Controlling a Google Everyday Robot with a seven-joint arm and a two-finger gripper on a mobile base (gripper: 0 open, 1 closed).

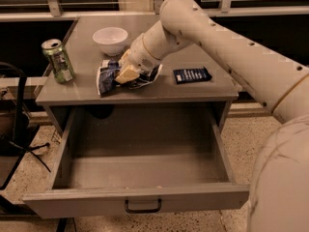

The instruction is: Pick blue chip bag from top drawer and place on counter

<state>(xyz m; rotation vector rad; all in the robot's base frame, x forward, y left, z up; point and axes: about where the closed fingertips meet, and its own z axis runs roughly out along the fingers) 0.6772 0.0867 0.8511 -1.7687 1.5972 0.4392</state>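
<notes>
A can (58, 59) is standing at the counter's (207, 88) left edge, and a white bowl (110, 40) is sitting farther back to its right. The bag (107, 76) is lying crumpled on the counter, just in front of the bowl. The gripper (126, 73) is bearing down on it, jaws opening at the bag's middle. The arm is sloping down leftward from a bend high at the counter's back, its wrist angling towards the front edge. A dark packet (192, 75) is lying to the right. The drawer (140, 202) is hanging open below

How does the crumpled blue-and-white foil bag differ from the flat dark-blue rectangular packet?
The bag is crumpled, bulky; the packet lies flat. The bag is larger, partly white; the packet mostly dark. The gripper is at the bag, not the packet. Both lie on the grey counter.
</notes>
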